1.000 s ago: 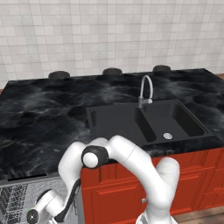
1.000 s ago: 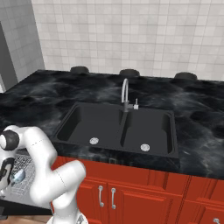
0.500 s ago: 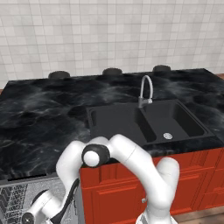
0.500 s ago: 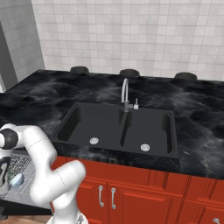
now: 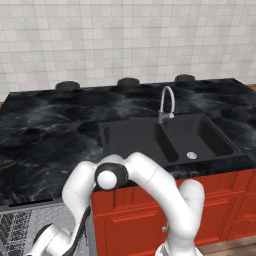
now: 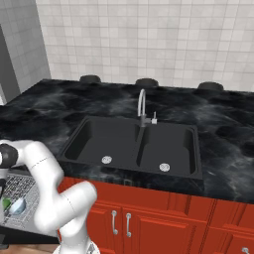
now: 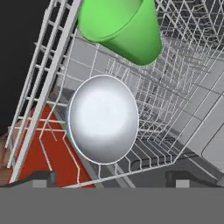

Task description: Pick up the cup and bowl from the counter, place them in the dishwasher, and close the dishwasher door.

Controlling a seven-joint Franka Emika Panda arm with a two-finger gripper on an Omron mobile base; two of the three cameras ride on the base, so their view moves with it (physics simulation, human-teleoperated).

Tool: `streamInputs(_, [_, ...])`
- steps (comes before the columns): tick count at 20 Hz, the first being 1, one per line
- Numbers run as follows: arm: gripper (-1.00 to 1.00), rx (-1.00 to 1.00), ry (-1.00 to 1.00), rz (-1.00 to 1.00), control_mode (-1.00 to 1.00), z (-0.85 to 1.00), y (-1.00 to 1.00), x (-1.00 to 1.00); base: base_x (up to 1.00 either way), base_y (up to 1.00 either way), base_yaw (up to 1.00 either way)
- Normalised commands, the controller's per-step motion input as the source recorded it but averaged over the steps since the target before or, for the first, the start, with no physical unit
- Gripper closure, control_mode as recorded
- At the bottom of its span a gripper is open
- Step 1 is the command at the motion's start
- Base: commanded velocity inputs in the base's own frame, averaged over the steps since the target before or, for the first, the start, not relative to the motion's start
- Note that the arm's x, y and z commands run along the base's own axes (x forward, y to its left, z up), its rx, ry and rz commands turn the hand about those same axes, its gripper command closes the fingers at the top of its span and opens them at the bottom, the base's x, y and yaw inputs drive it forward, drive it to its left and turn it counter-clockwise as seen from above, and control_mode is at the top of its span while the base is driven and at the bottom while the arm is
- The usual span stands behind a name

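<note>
Two task items lie together inside the dishwasher's grey wire rack (image 7: 183,57): in the hand view the bowl (image 7: 103,119) sits in the middle of the frame, pale and rounded, resting on the wire floor, and the green cup (image 7: 122,26) lies just beyond it toward the top edge, the two near each other though I cannot tell whether they touch. The gripper (image 7: 109,178) hangs over the bowl with its two dark finger tips spread wide at the bottom of that view, one at each side, and nothing is held between them. In the right base view the same pair shows as a small green patch and a pale bluish patch, cup (image 6: 5,203) to the left and bowl (image 6: 17,206) beside it, in the rack (image 6: 22,186) at the lower left, below the counter's front edge. The white arm (image 5: 145,185) bends down from its base toward the lower left of the left base view. Above, the black marble-look counter (image 5: 45,135) stretches past a matte black double sink (image 5: 170,137) with a curved silver faucet (image 5: 167,102), and red cabinet fronts (image 6: 149,223) run under the sink
</note>
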Motion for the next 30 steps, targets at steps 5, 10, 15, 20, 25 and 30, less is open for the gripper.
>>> streamInputs(5, [-1.00, 0.00, -0.12, -0.01, -1.00, 0.29, -0.35, -0.44, 0.00, 0.00, 0.00])
streamInputs(10, [-1.00, 0.00, -0.12, -0.02, -1.00, 0.21, -0.40, -0.44, 0.00, 0.00, 0.00])
streamInputs(15, [-1.00, 0.00, -0.12, -0.04, -1.00, 0.23, -0.48, -0.41, 0.00, 0.00, 0.00])
streamInputs(20, [-1.00, 0.00, -0.13, -0.03, -1.00, 0.22, -0.40, -0.47, 0.00, 0.00, 0.00])
streamInputs(25, [-1.00, 0.00, -0.14, -0.04, -1.00, 0.17, -0.30, -0.48, 0.00, 0.00, 0.00])
streamInputs(30, [-1.00, 0.00, -0.11, -0.09, -1.00, 0.47, -0.06, -0.22, 0.00, 0.00, 0.00])
